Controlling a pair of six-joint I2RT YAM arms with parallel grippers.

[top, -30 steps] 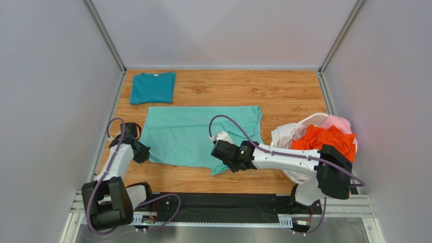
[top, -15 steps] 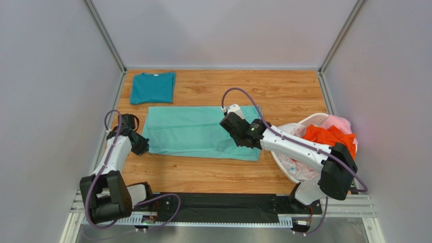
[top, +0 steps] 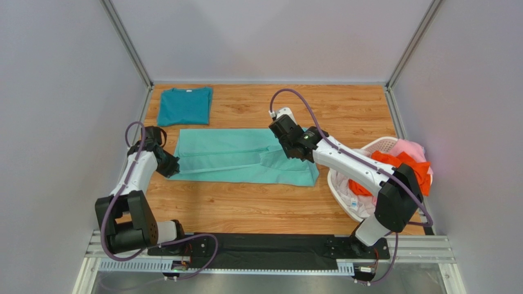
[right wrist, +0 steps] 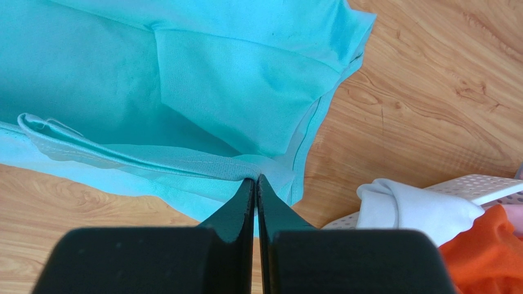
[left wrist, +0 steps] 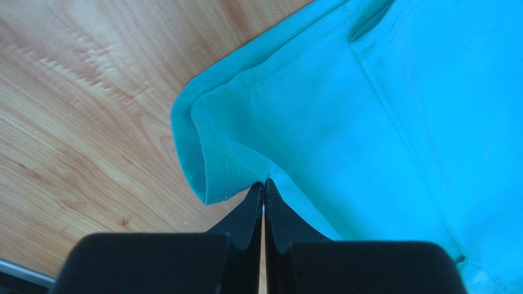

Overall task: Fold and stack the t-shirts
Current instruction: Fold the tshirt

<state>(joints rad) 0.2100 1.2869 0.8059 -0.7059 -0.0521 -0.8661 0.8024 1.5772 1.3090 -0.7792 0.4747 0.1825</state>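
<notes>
Cloth of mint t-shirt (top: pixel 227 156) pinched tight at opposite ends by left fingers (left wrist: pixel 248 215), right fingers (right wrist: pixel 241 207).

Mint t-shirt (top: pixel 227 160) on wooden table (top: pixel 245 208)

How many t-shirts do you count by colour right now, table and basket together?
teal t-shirt, folded at the far left of the table: 1
mint t-shirt, mid-table, half folded: 1
orange t-shirt, in the basket: 1
pink t-shirt, in the basket: 1
white t-shirt, in the basket: 1
Total: 5 visible; the basket pile may hide more.
</notes>
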